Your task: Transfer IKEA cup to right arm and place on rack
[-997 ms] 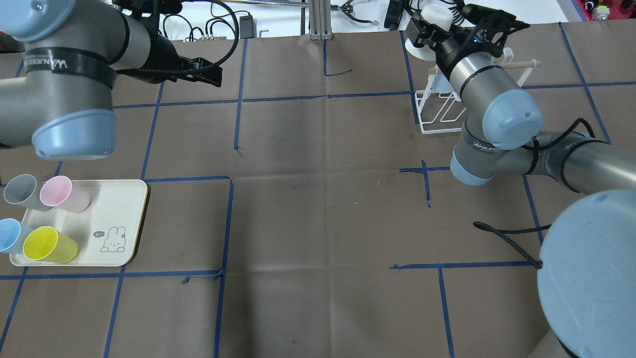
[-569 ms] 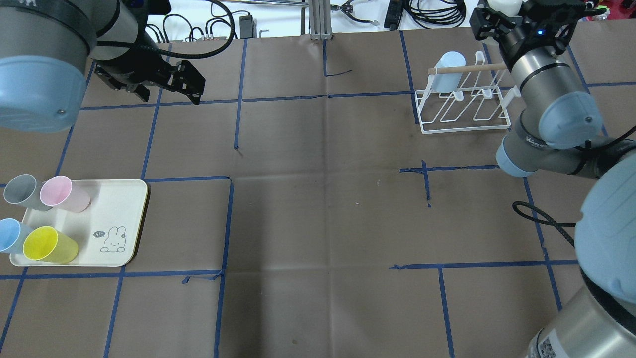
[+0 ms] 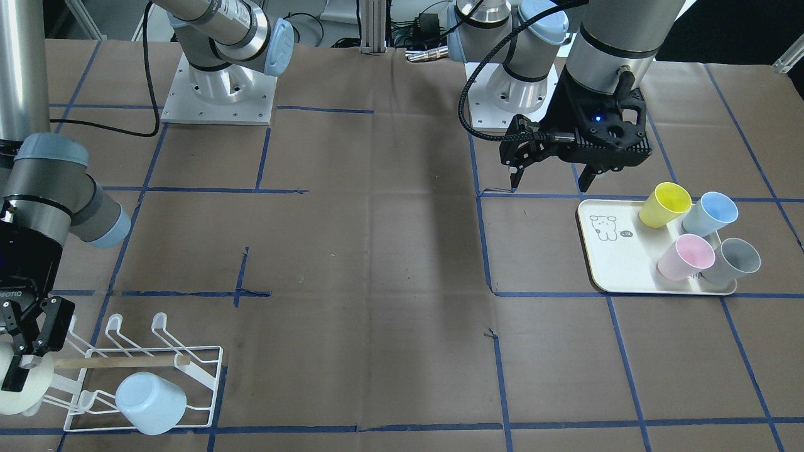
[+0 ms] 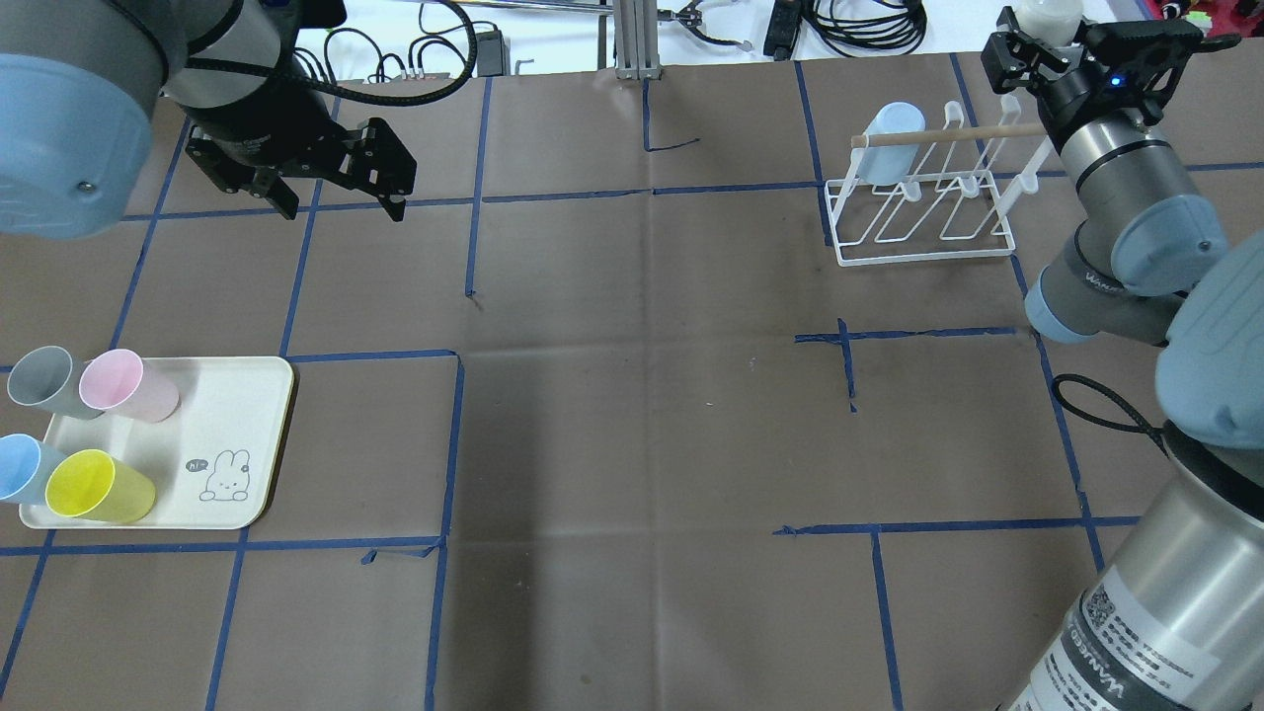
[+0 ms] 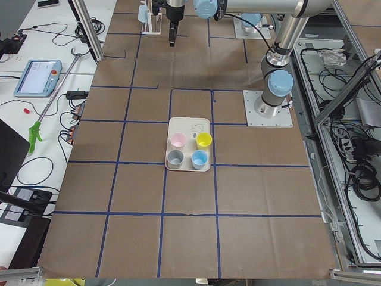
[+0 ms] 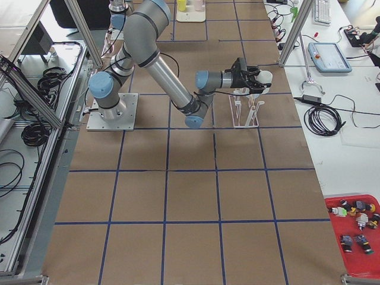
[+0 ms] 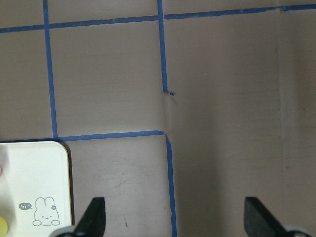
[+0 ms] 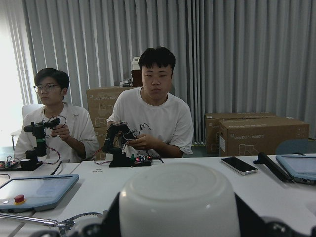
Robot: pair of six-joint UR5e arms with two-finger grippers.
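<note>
Right claw (image 4: 1047, 35), clamped on a white cup (image 8: 180, 200), has shifted from over the rack (image 4: 948, 134) to its end; placing outstanding. Left claw (image 4: 341, 202), spread and empty, has neared the tray (image 4: 247, 415)

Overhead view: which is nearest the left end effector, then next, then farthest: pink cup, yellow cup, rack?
1. Pink cup, back of the tray, nearest the left end effector.
2. Yellow cup, front of the tray.
3. Rack, far across on the right.
</note>
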